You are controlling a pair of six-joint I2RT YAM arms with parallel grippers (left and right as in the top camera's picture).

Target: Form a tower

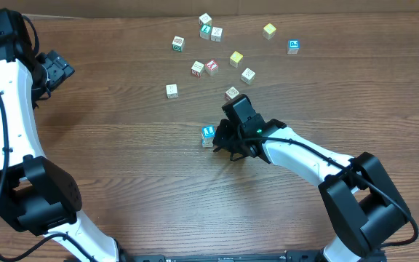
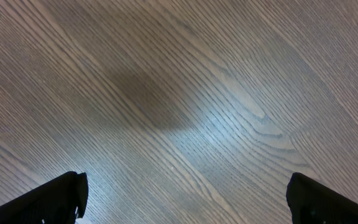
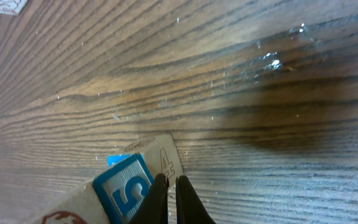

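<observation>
Near the middle of the table (image 1: 122,160), on the robot's side of the scattered loose cubes (image 1: 224,54), stands the tower (image 1: 208,135), a short column with a blue printed face uppermost in the overhead view; how many cubes it holds I cannot tell. It stands apart from the loose cubes, probably so that an arm can come at it without knocking its neighbours.

The right gripper (image 1: 218,137) lies close against the tower's side, jaws pressed together with nothing between them. In the right wrist view its fingertips (image 3: 158,198) overlap a cube bearing a blue-framed 5, with a pale printed face just behind; whether they touch the wood or stop just short I cannot tell. Closed like this they cannot pick anything up; I judge they serve as a blunt pusher to square the column, or are simply idle beside it; either way a sideways brush could topple the stack.

The left gripper (image 1: 55,69) hangs at the far left over bare wood, jaws spread as wide as they go and holding nothing; likely parked there to leave the right arm room.
</observation>
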